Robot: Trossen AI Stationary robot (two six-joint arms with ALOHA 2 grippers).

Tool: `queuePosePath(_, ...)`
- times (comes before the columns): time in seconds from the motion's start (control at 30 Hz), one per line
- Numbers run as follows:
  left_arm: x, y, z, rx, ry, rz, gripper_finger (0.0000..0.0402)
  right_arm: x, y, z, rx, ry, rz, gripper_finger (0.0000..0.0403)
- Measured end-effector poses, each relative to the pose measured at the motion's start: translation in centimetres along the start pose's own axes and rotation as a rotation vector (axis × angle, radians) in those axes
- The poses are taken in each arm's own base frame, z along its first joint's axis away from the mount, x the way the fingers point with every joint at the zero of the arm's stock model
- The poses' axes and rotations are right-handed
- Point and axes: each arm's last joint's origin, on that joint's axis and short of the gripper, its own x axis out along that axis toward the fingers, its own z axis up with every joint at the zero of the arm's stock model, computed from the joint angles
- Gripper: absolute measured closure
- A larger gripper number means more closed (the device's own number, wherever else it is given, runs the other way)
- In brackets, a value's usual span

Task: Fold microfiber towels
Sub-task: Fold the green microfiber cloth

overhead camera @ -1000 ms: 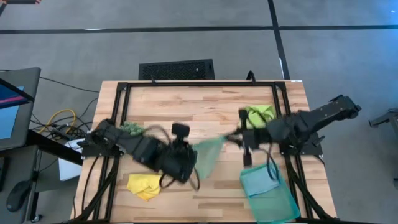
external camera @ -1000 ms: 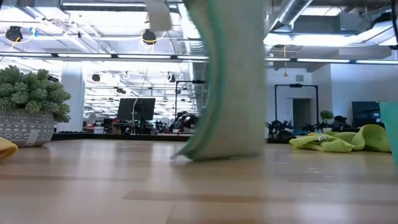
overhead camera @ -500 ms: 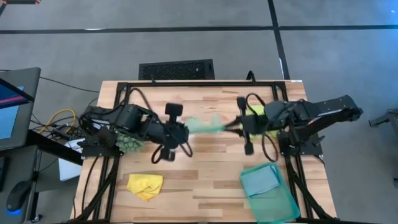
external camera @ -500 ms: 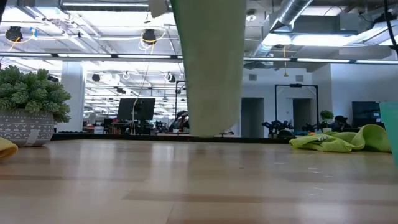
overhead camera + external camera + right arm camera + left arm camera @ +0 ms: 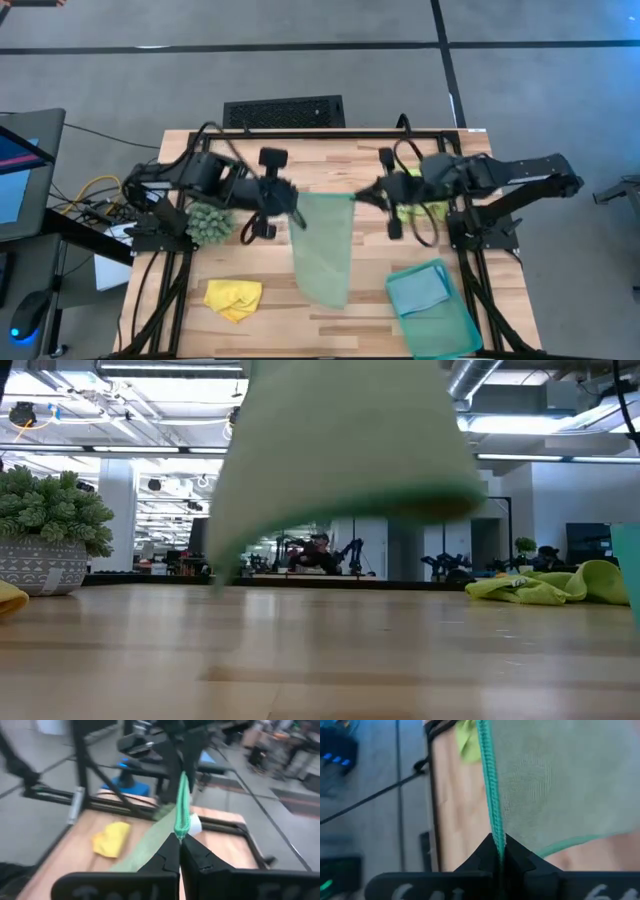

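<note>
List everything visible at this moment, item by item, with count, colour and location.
Sage green towel: one, pale green, held stretched above the table's middle by two corners.
Lime green towel: one, crumpled at the table's right, under the right arm.
Yellow towel: one, crumpled, front left.
Light blue towel: one, folded, in the tray.
Tray: one, teal, front right.
Potted succulent: one, grey-green, left side.
Table: one, light wood.
Left gripper: jaws shut on the sage towel's corner.
Right gripper: jaws shut on its other corner.

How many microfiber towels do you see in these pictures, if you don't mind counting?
4. The pale sage green towel hangs between both grippers over the table's middle; the yellow towel lies near the front left; the lime green towel sits under the right arm; the light blue towel rests in the teal tray.
</note>
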Motion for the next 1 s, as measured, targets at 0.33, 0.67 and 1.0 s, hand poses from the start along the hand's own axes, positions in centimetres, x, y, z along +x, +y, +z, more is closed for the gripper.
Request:
queuePosePath(0.33, 3.2, 6.3, -1.5, 0.051, 0.164, 0.275, 0.0401, 1.2, -5.2, -2.6, 0.005, 0.069, -0.227, 0.0391)
queuePosePath(0.67, 3.6, 1.6, -0.1, 0.008, 0.081, 0.042, 0.0401, 3.4, -1.9, -6.1, 0.007, 0.292, -0.079, 0.039)
queuePosePath(1.0, 14.0, -13.9, -2.0, -0.052, 0.147, -0.266, 0.0401, 7.9, 7.9, -15.7, 0.075, 0.45, 0.187, 0.0379)
